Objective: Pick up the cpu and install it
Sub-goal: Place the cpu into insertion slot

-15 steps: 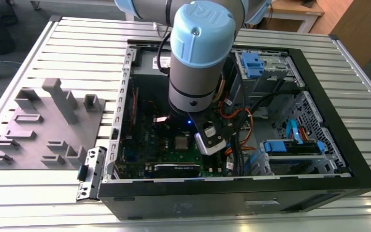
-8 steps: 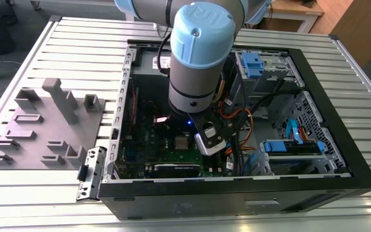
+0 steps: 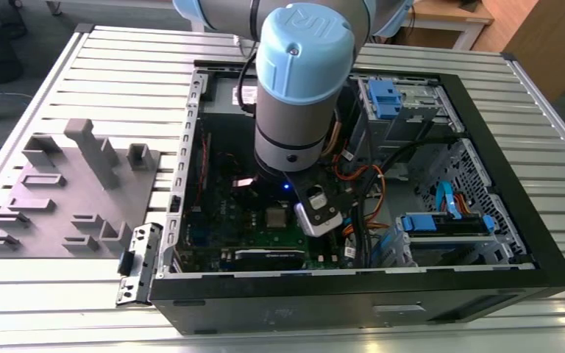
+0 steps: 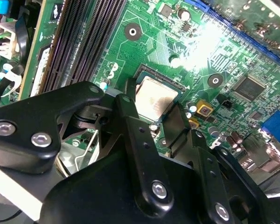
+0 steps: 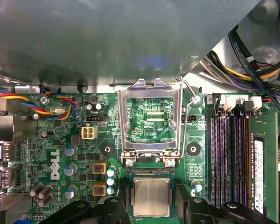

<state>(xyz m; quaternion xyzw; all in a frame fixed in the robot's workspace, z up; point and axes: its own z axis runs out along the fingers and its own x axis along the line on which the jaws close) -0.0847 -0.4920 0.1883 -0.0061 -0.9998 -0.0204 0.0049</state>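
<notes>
Tray (image 3: 62, 195), grey and recessed, lies on the slatted table (image 3: 86, 309) at nine o'clock of the open case (image 3: 532, 243) in the exterior view. Inside the case the arm (image 3: 297, 95) reaches down over the green board (image 3: 218, 235), with the gripper (image 3: 307, 213) low above its middle. Orange and black cables (image 3: 385, 184) run at three o'clock of the gripper.

In the first wrist view the cpu (image 5: 150, 197) lies flat in the socket (image 5: 151, 174), between the two fingers (image 5: 184, 205). The jaws are closed on the chip's edges. They appear to hold it. The plate (image 5: 122, 121) is swung up and the lever (image 5: 188, 98) is free.

Risks, as I judge them:
- The chip is unclamped, so a move of the fingers could tilt or shift it.
- A tilted chip would press unevenly on the contacts beneath and could bend them.
- The fingers sit very close to the socket frame and could catch on it.
- The cables hang near the wrist and could snag.

Counts:
- One each: tray, case, arm, gripper, cpu, socket, plate and lever.
- Fingers: two.
- Square yellow parts (image 5: 99, 168) on the board in the first wrist view: two.
- Blue catches (image 3: 381, 95) on the drive bays in the exterior view: two.
</notes>
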